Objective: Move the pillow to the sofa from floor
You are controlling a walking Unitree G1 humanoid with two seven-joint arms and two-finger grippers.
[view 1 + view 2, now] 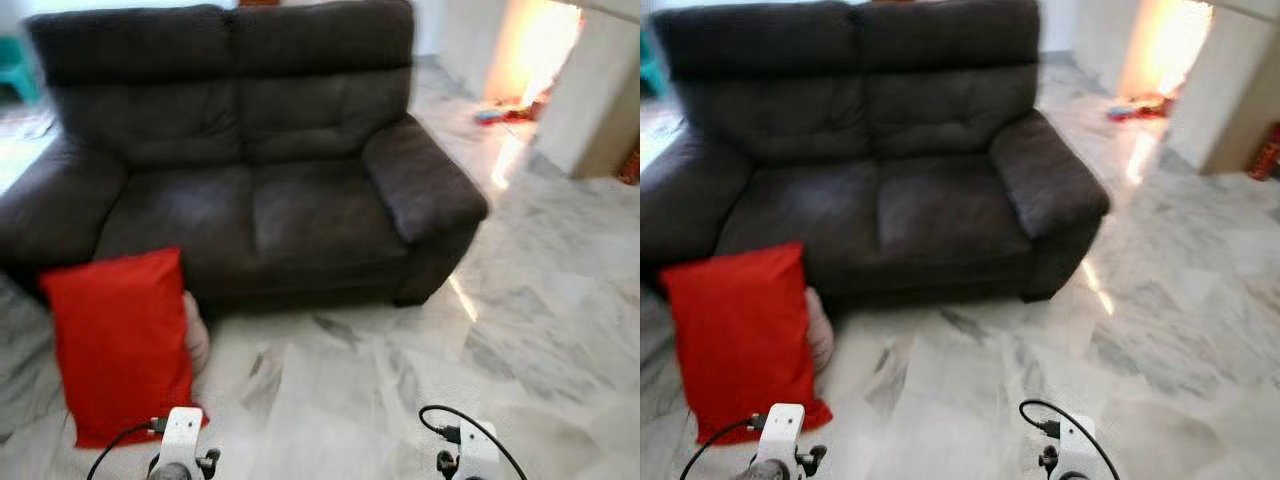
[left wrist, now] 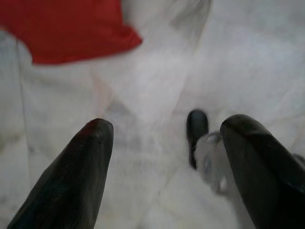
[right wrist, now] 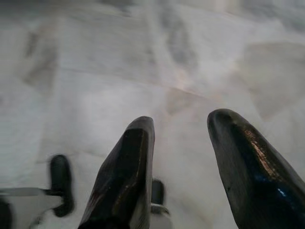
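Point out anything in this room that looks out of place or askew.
The red pillow stands on the marble floor, propped upright against the front of the dark sofa at its left end, rather than on the seat. A pale pinkish thing is tucked behind it, too blurred to name. Small colourful clutter lies by the bright doorway.

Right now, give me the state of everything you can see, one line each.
Red pillow: on the floor, propped against the sofa front, not held.
Sofa: seat bare.
Left gripper: open, above the floor near the pillow.
Right gripper: open, holding nothing, over the marble floor.
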